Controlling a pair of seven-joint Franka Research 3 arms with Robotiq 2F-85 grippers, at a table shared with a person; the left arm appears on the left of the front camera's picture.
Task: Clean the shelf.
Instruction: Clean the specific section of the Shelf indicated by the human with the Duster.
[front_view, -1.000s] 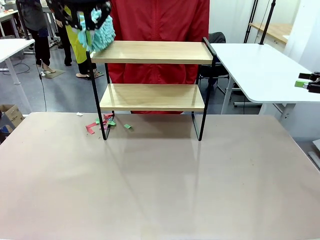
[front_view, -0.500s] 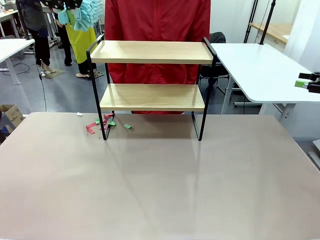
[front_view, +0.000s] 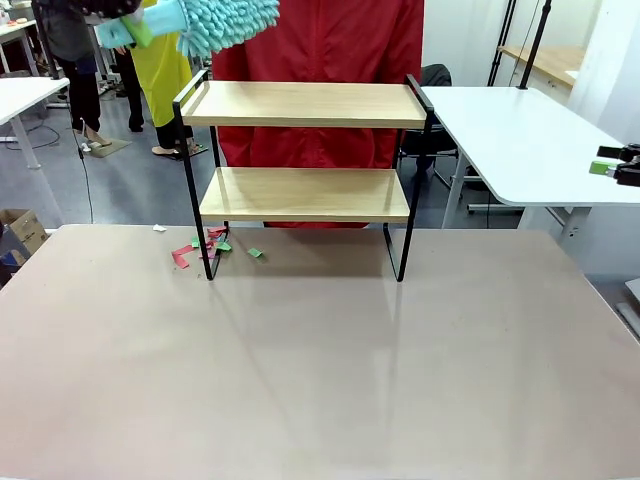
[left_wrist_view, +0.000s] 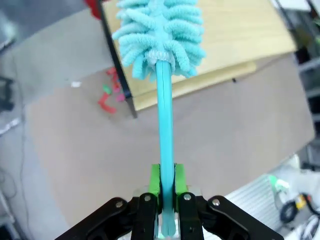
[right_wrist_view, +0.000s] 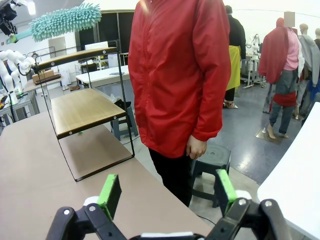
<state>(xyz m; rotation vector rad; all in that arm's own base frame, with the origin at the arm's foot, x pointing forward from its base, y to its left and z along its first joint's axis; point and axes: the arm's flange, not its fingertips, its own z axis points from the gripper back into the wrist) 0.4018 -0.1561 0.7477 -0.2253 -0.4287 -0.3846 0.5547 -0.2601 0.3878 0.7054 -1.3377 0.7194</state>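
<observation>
Lifted and tipped flat, the duster (front_view: 228, 22) held tight in the left fingers (left_wrist_view: 166, 186) hangs above the shelf's (front_view: 305, 104) left edge, ready to sweep down onto the top board, while the right fingers (right_wrist_view: 167, 192) wait wide open and empty.

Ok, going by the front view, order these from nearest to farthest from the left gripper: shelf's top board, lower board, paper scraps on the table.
1. Top board, just below and right of the left gripper.
2. Lower board, one tier down.
3. Paper scraps, on the table by the shelf's left leg.

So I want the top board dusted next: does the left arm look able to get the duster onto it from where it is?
Probably yes. The left gripper holds the duster just above the shelf's top board at its left end, with nothing between them.
</observation>
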